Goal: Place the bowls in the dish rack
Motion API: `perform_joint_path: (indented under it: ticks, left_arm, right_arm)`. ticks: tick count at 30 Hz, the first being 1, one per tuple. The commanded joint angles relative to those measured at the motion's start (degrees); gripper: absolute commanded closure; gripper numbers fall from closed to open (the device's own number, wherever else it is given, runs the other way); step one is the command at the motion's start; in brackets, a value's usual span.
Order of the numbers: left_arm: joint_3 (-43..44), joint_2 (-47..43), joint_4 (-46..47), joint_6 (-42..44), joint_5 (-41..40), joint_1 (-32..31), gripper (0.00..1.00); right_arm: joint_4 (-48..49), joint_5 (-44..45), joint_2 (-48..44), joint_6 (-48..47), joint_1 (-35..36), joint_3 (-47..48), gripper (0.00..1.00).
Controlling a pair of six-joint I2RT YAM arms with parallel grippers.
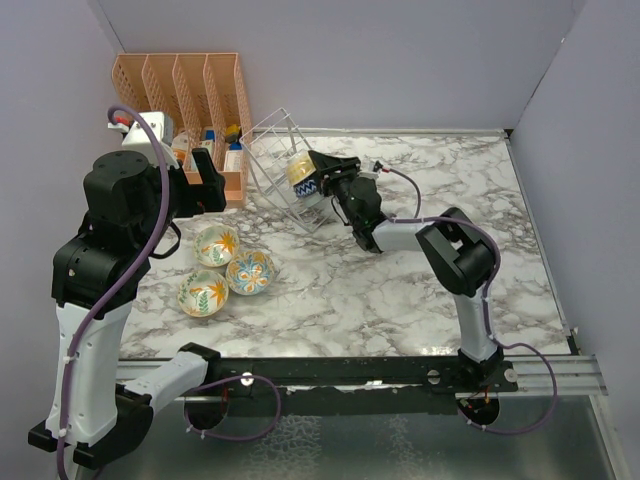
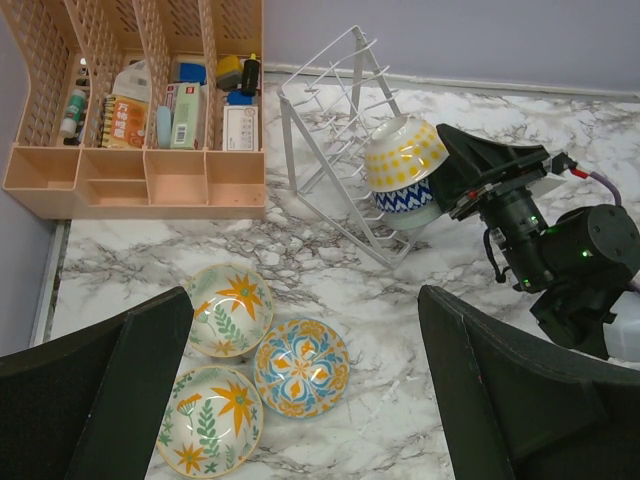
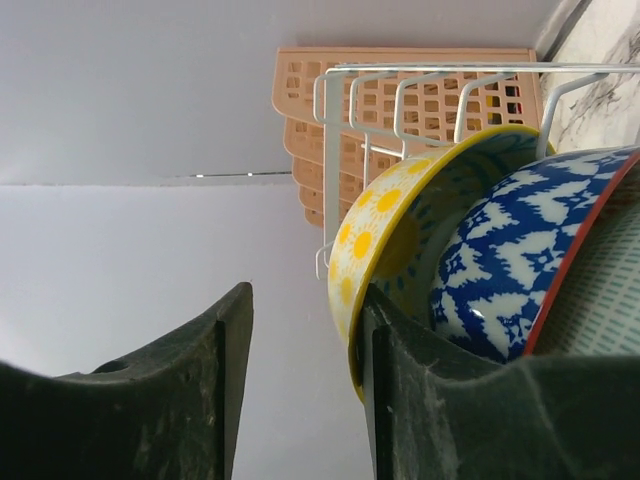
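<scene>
Marble table (image 1: 400, 290), bowls (image 2: 403, 152) racked — right claw (image 3: 303, 300) parted

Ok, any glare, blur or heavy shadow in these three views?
Top external: even light, sharp, only a faint shadow beside the blue floral bowl. Left wrist: sharp on the dish rack, though the left hand's fingers darken both lower corners. Right wrist: tilted close-up, a small glint on the blue-patterned bowl, the right hand's fingers underlit in front.
</scene>
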Motion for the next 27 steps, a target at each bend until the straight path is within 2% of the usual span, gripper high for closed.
perform_joint_path:
  ticks: [1,6,11,16,20,27]
  left_arm:
    - [0.41,-0.34,0.13,0.29,0.7,-0.29,0.01]
    - [0.77,-0.23,0.1,0.17,0.81,-0.29,0.01]
    - [0.71,-0.33,-0.01,0.13,0.89,-0.23,0.01]
    - [0.52,-0.47,-0.27,0.15,0.82,-0.31,0.01]
    - [0.56,-0.69,-0.48,0.29,0.42,-0.31,0.01]
    - [0.52,-0.8,-0.02,0.29,0.6,-0.37,0.01]
  right_arm:
    - [-4.43,2.96,-5.17,0.88,0.08,-1.38,0.53]
    - [-9.89,2.81,-7.46,1.28,-0.07,-1.83,0.5]
    - [-12.26,-0.97,-5.37,2.23,-0.45,0.66,0.47]
    - [-20.54,-1.96,-4.78,0.92,-0.45,5.15,0.45]
    - [-26.24,-1.57,-5.61,1.38,-0.45,6.54,0.41]
    - [-34.31,-1.78,-7.47,3.75,-0.49,6.56,0.4]
